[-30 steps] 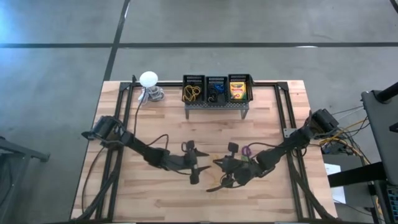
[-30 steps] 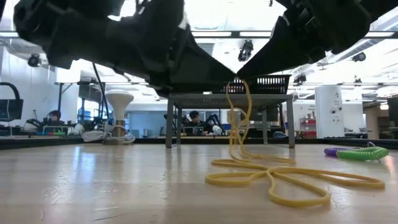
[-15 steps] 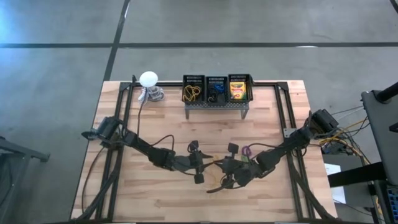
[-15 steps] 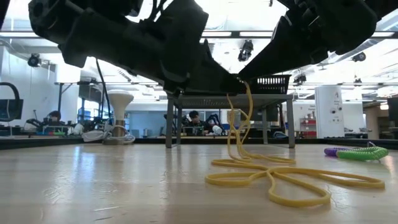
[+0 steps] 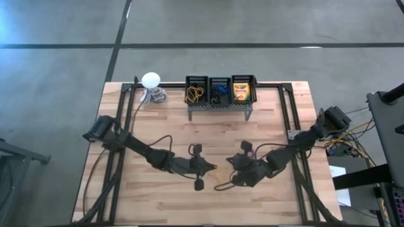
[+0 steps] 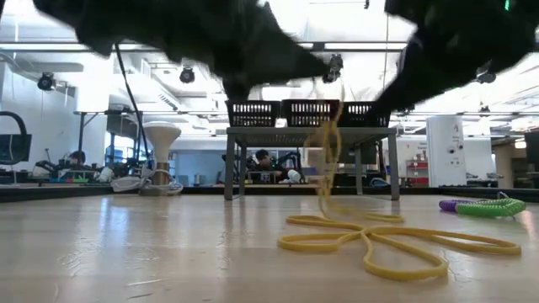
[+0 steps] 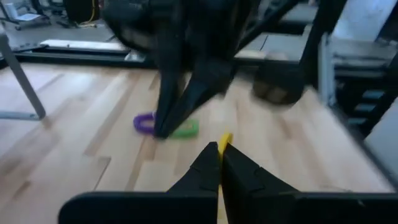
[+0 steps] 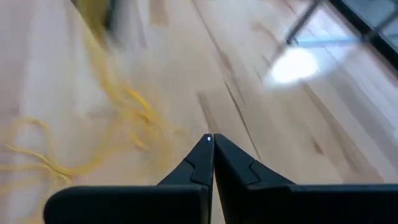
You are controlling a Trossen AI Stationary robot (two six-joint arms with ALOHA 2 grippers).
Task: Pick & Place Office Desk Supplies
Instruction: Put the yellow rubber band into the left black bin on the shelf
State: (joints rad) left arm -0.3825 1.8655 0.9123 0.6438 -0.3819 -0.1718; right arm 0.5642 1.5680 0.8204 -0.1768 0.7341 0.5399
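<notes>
Rubber bands (image 6: 370,240): tangle of thin yellow loops lying on the counter (image 5: 265,126) toward its near edge, middle of its width; one strand rises off the wood. In the high view the loops (image 5: 222,185) lie between the two pincers. Left pincer (image 5: 211,167) clenched, tips together, a sliver of yellow band pinched between them per the left wrist view (image 7: 219,149). It hangs well above the wood, near the counter's middle. Right pincer (image 5: 235,183) also clenched, tips meeting (image 8: 211,140); nothing visible between them. It sits just beside the loops, on the side toward the counter's right edge.

Purple-and-green clip (image 6: 482,206) lies flat on the wood, further back than the bands, toward the right edge; also seen from the left wrist (image 7: 166,126).

Far edge, centre: grey metal stand (image 5: 219,107) carrying three black baskets (image 5: 220,90). Left basket holds yellow bands (image 5: 194,94), right basket a crayon box (image 5: 241,93). White ball-shaped object (image 5: 150,80) near the far left corner.
</notes>
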